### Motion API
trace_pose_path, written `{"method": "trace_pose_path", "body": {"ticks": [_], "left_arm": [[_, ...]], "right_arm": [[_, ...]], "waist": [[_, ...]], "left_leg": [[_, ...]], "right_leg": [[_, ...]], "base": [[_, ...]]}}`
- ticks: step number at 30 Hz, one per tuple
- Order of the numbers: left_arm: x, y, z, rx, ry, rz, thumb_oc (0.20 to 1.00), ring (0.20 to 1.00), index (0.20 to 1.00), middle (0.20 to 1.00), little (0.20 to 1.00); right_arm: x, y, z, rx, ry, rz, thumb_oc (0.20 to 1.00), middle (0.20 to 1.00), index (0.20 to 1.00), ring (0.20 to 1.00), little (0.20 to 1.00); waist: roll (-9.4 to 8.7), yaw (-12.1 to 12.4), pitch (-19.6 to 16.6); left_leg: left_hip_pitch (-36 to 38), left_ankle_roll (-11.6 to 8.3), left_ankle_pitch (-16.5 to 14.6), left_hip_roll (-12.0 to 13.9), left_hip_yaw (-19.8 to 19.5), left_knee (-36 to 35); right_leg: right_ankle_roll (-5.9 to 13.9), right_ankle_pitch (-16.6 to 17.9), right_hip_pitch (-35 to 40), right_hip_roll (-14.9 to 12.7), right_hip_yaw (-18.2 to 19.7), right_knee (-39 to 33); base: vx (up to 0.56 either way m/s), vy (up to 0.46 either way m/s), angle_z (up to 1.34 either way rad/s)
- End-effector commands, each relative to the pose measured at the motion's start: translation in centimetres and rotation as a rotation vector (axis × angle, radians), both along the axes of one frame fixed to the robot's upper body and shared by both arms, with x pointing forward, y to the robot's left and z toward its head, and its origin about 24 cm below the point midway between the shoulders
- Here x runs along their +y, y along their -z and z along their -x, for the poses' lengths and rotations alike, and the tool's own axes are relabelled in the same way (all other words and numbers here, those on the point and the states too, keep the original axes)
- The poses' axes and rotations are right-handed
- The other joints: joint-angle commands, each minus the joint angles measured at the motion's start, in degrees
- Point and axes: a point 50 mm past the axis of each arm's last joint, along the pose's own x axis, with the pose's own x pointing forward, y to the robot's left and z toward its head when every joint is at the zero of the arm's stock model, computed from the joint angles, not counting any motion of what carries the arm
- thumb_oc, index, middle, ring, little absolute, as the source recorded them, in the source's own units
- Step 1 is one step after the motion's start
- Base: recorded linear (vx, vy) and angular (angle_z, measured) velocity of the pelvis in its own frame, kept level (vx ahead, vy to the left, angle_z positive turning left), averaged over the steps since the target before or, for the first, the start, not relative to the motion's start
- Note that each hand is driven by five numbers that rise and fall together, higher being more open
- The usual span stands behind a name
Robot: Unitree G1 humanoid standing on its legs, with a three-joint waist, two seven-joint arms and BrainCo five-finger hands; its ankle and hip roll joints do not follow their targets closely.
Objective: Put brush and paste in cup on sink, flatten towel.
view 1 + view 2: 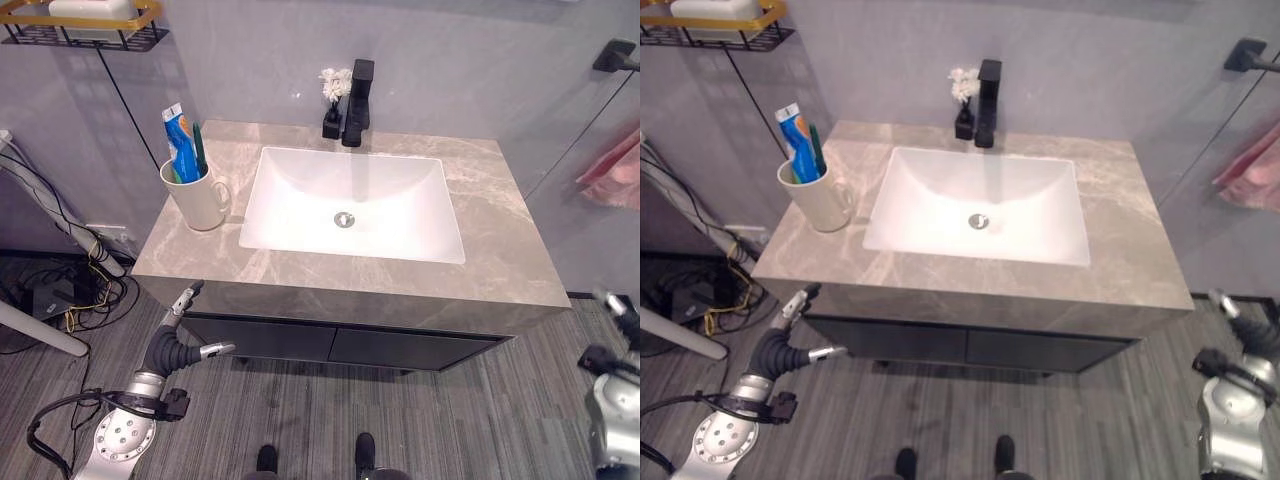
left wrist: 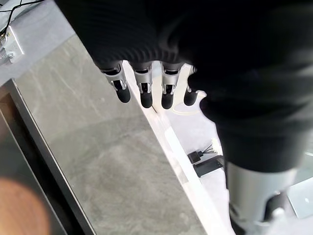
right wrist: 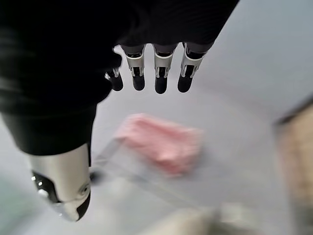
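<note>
Fingers (image 3: 161, 81) of right hand (image 1: 1240, 350): straight, empty. Pink towel (image 3: 161, 144) beyond fingertips: soft, light, bunched on rail; likely pinch an edge. Left hand (image 1: 185, 335): relaxed, empty.

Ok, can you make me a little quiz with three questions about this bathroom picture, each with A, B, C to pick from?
1. Where does the cup stand?
A. on the counter to the left of the basin
B. inside the basin
C. on the floor

2. What colour is the towel by the wall on the right?
A. green
B. pink
C. black

3. What is the left hand doing?
A. squeezing the toothpaste
B. turning the tap
C. holding nothing, fingers straight, below the counter's front edge

Answers:
1. A, since the cup sits on the grey counter beside the white basin, with the toothpaste and brush already standing in it.
2. B, since the cloth hanging under the rail is pink.
3. C, since the left wrist view shows its fingers straight and empty.
</note>
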Motion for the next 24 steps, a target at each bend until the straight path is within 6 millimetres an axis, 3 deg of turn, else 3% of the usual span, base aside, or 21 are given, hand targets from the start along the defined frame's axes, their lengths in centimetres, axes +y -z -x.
{"method": "trace_pose_path", "body": {"ticks": [1, 2, 3, 7, 8, 10, 11, 13, 14, 17, 19, 20, 22, 24], "left_arm": [[0.6, -1.8, -0.2, -0.077, 0.014, -0.06, 1.0, 1.0, 1.0, 1.0, 1.0], [0.7, -1.8, -0.2, -0.078, 0.005, -0.054, 1.0, 1.0, 1.0, 1.0, 1.0], [0.7, -1.8, -0.2, -0.078, 0.004, -0.055, 1.0, 1.0, 1.0, 1.0, 1.0], [0.8, -2.3, -0.3, -0.079, 0.015, -0.021, 1.0, 1.0, 1.0, 1.0, 1.0], [0.8, -2.3, -0.3, -0.079, 0.014, -0.02, 1.0, 1.0, 1.0, 1.0, 1.0], [0.7, -2.5, -0.4, -0.072, 0.024, 0.049, 1.0, 1.0, 1.0, 1.0, 1.0], [0.6, -3.0, -0.9, -0.094, 0.035, 0.068, 1.0, 1.0, 1.0, 1.0, 1.0], [0.1, -4.1, -1.4, -0.138, 0.074, 0.114, 1.0, 1.0, 1.0, 1.0, 1.0], [-0.1, -4.5, -1.5, -0.167, 0.074, 0.138, 1.0, 1.0, 1.0, 1.0, 1.0], [-0.1, -5.1, -1.7, -0.219, 0.045, 0.223, 1.0, 1.0, 1.0, 1.0, 1.0], [-0.2, -5.6, -2.4, -0.261, 0.02, 0.276, 1.0, 1.0, 1.0, 1.0, 1.0], [-0.1, -6.6, -2.9, -0.326, 0.01, 0.355, 1.0, 1.0, 1.0, 1.0, 1.0], [0.0, -6.7, -2.9, -0.334, 0.006, 0.348, 1.0, 1.0, 1.0, 1.0, 1.0], [0.1, -7.6, -3.2, -0.371, 0.013, 0.38, 1.0, 1.0, 1.0, 1.0, 1.0]], "right_arm": [[-1.8, -0.7, -0.1, -0.057, 0.101, -0.01, 1.0, 1.0, 1.0, 1.0, 1.0], [-2.0, 2.3, 1.5, 0.012, 0.183, -0.13, 1.0, 1.0, 1.0, 1.0, 1.0], [-2.0, 2.3, 1.4, 0.009, 0.183, -0.133, 1.0, 1.0, 1.0, 1.0, 1.0], [0.2, 11.4, 6.0, 0.062, 0.374, -0.673, 1.0, 1.0, 1.0, 1.0, 1.0], [0.2, 11.4, 6.0, 0.06, 0.373, -0.674, 1.0, 1.0, 1.0, 1.0, 1.0], [2.1, 14.4, 8.2, 0.184, 0.488, -0.835, 1.0, 1.0, 1.0, 1.0, 1.0], [4.2, 16.2, 9.6, 0.374, 0.503, -0.916, 1.0, 1.0, 1.0, 1.0, 1.0], [5.9, 17.2, 10.1, 0.638, 0.394, -0.905, 1.0, 1.0, 1.0, 1.0, 1.0], [6.6, 17.4, 9.2, 0.687, 0.317, -0.879, 1.0, 1.0, 1.0, 1.0, 1.0], [7.5, 17.5, 8.0, 0.73, 0.227, -0.803, 1.0, 1.0, 1.0, 1.0, 1.0], [9.6, 18.0, 6.6, 0.754, 0.12, -0.797, 1.0, 1.0, 1.0, 1.0, 1.0], [11.9, 18.2, 4.5, 0.837, -0.119, -0.699, 1.0, 1.0, 1.0, 1.0, 1.0], [11.9, 18.2, 4.3, 0.837, -0.132, -0.684, 1.0, 1.0, 1.0, 1.0, 1.0], [12.8, 18.2, 3.6, 0.948, -0.315, -0.557, 1.0, 1.0, 1.0, 1.0, 1.0]], "waist": [[-2.28, 0.69, -1.17], [-2.29, 0.86, -1.09], [-2.35, 0.83, -1.08], [-2.78, 2.07, -0.66], [-2.77, 2.01, -0.65], [-2.76, 3.31, -0.63], [-2.48, 4.6, -0.62], [-2.16, 5.8, -0.45], [-2.08, 6.05, -0.33], [-2.03, 5.52, -0.25], [-1.81, 5.45, -0.16], [-1.48, 5.35, 0.16], [-1.49, 5.0, 0.05], [-1.32, 4.83, 0.02]], "left_leg": [[-1.38, 1.22, -1.96, 0.51, -1.52, 0.19], [-1.54, 1.15, -1.91, 0.41, -1.83, 0.19], [-1.54, 1.14, -1.91, 0.4, -1.87, 0.19], [-1.76, 0.85, -1.78, 0.28, -2.85, 0.19], [-1.78, 0.86, -1.76, 0.26, -2.86, 0.19], [-2.06, 0.7, -1.63, 0.15, -3.36, 0.19], [-2.07, 0.64, -1.62, 0.1, -3.78, 0.19], [-1.96, 0.52, -1.89, 0.15, -4.11, 0.19], [-2.21, 0.55, -1.43, 0.04, -4.18, 0.19], [-2.22, 0.5, -1.31, 0.09, -3.97, 0.19], [-2.23, 0.41, -1.23, 0.19, -3.88, 0.19], [-2.08, 0.23, -1.19, 0.36, -3.72, 0.19], [-2.44, 0.23, -0.88, 0.27, -3.75, 0.19], [-2.65, 0.14, -0.76, 0.28, -3.77, 0.19]], "right_leg": [[3.01, -0.49, 2.4, -4.06, -0.93, 0.38], [2.98, -0.5, 2.57, -4.1, -1.23, 0.38], [2.98, -0.52, 2.59, -4.1, -1.27, 0.38], [2.95, -0.63, 3.03, -4.12, -2.32, 0.38], [2.96, -0.63, 3.01, -4.14, -2.33, 0.38], [2.9, -0.79, 3.16, -4.17, -2.91, 0.38], [2.91, -0.96, 3.52, -4.2, -3.52, 0.38], [2.94, -1.33, 4.02, -4.21, -4.18, 0.38], [2.88, -1.05, 3.82, -4.34, -4.22, 0.38], [2.8, -1.09, 3.71, -4.27, -4.17, 0.38], [2.68, -1.05, 3.69, -4.28, -4.22, 0.38], [2.5, -1.14, 3.89, -4.16, -4.16, 0.38], [2.47, -0.92, 3.58, -4.25, -4.19, 0.38], [2.38, -0.86, 3.44, -4.27, -4.26, 0.38]], "base": [[0.0, 0.0, 0.0], [0.0, 0.0, 0.05], [0.0, -0.006, 0.05], [0.01, -0.01, 0.05], [-0.02, -0.015, 0.08], [0.01, -0.023, 0.07], [0.01, -0.022, 0.12], [0.02, -0.016, 0.22], [0.0, -0.005, 0.28], [-0.01, 0.002, 0.18], [0.0, -0.001, 0.02], [0.0, 0.0, 0.0], [0.0, 0.0, 0.0], [0.0, 0.0, 0.0]]}}
